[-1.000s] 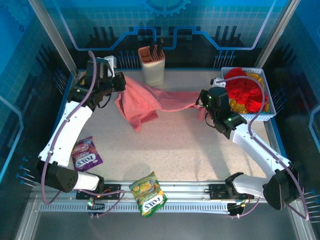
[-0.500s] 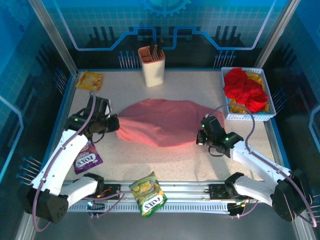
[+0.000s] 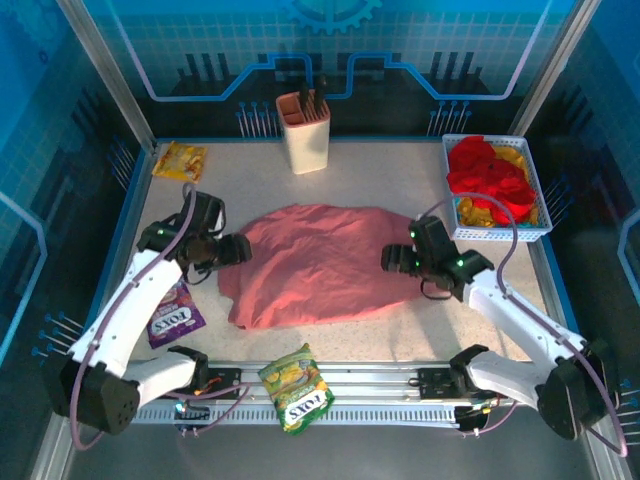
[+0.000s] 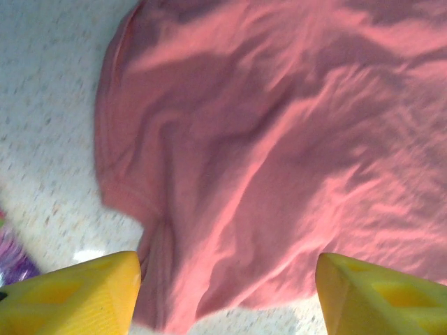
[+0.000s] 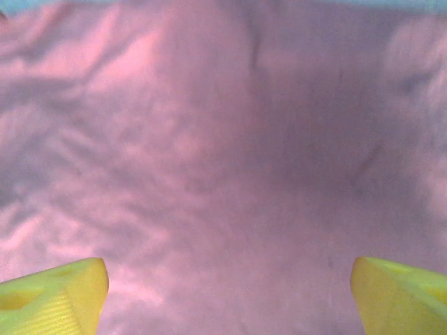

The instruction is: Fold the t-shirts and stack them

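Across the surface (image 3: 380, 170), have the salmon-pink t-shirt (image 3: 320, 265) spread flat (wrinkled); grasping nothing with gaping left tool (image 3: 240, 250) or right tool (image 3: 390, 258); yet to fold it, or the red and yellow t-shirts (image 3: 490, 180) in the basket (image 3: 500, 236).

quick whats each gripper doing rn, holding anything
left gripper: open, holding nothing, at the edge of the pink t-shirt lying on the table
right gripper: open, holding nothing, over the same shirt

Salmon-pink t-shirt (image 3: 320, 265): soft matt cloth, creased. Red t-shirts (image 3: 490, 175): thin cloth, crumpled. Table (image 3: 380, 180): speckled stone-look top, dull finish. Basket (image 3: 500, 235): white plastic lattice. Snack packet (image 3: 296, 388): glossy crinkled foil. Left end effector fingers (image 4: 77, 296): yellow plastic, matt. Front rail (image 3: 380, 378): brushed metal.
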